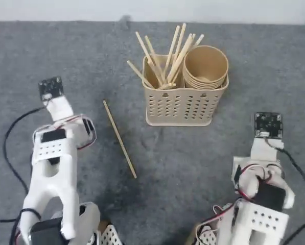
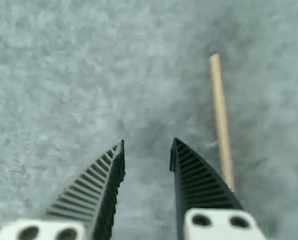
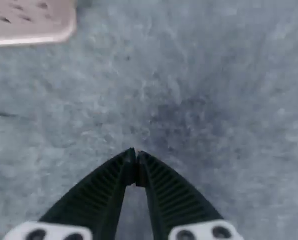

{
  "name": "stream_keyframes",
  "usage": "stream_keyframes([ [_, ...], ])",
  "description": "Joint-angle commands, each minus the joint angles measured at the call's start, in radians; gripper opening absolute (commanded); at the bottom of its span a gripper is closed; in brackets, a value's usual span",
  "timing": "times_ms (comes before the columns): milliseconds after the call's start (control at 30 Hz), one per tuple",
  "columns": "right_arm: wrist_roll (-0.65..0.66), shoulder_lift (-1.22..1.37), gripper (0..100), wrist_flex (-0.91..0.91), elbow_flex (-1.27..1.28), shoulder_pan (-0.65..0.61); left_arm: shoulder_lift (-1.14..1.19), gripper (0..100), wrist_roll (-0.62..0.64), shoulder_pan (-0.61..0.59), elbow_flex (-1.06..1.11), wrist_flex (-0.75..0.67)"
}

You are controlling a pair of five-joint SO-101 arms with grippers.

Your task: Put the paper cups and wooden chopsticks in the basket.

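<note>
"Two grippers to account for. How does the left gripper (image 2: 148,145) stand?"

"Its ribbed black fingers (image 2: 99,190) are parted. There is a clear gap between the tips and nothing in it, and grey carpet (image 2: 64,65) lies beneath."

"And the nearest thing to it?"

"A loose chopstick (image 2: 218,110) lies flat on the carpet, just beside one finger and apart from it. One end shows plainly; the other runs behind that finger. In the high view the chopstick (image 1: 120,139) shows whole, lying slantwise between the left arm (image 1: 52,153) and the basket (image 1: 179,107) and touching neither."

"The right gripper (image 3: 136,154)?"

"Its fingertips meet with nothing between them, over plain carpet. A pale corner of the basket (image 3: 29,25) is cut off at the edge of the right wrist view, well apart from the tips."

"What sits in the basket?"

"A nested stack of paper cups (image 1: 206,66) sits on the side nearer the right arm. The top cup shows its inside, and below it only stacked rims show, too close together to count. Beside them a bundle of chopsticks (image 1: 162,56) leans out in a fan. Their lower ends are hidden behind the perforated wall, and they cross one another so much that I cannot tell their number."
</note>
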Motion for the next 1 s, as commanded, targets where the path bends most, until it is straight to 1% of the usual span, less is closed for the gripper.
stream_keyframes([
  [0, -0.112, -0.016, 0.8, -0.143, 0.140, 0.018, 0.006, 14, 0.081, 0.064, -0.173, 0.121],
  [67, -0.212, -0.016, 0.8, -0.229, 0.221, 0.019, 0.032, 14, 0.107, 0.115, -0.255, 0.195],
  [100, -0.236, -0.016, 0.8, -0.266, 0.262, 0.016, 0.058, 14, 0.129, 0.137, -0.295, 0.224],
  [167, -0.236, -0.016, 0.8, -0.306, 0.292, 0.007, 0.129, 14, 0.170, 0.164, -0.372, 0.269],
  [233, -0.233, -0.016, 0.8, -0.292, 0.295, 0.005, 0.219, 14, 0.198, 0.181, -0.446, 0.296],
  [300, -0.232, -0.016, 0.8, -0.294, 0.302, 0.004, 0.305, 14, 0.224, 0.187, -0.504, 0.304],
  [400, -0.184, -0.016, 0.8, -0.286, 0.305, 0.007, 0.431, 14, 0.276, 0.187, -0.565, 0.301],
  [500, -0.164, -0.016, 0.8, -0.288, 0.318, 0.002, 0.546, 14, 0.325, 0.189, -0.624, 0.299],
  [700, -0.163, -0.016, 0.8, -0.288, 0.319, 0.001, 0.709, 14, 0.358, 0.189, -0.776, 0.307],
  [800, -0.161, -0.016, 0.8, -0.288, 0.319, 0.001, 0.770, 14, 0.358, 0.192, -0.848, 0.342],
  [967, -0.161, -0.016, 0.8, -0.286, 0.319, 0.001, 0.896, 14, 0.417, 0.196, -0.949, 0.379],
])
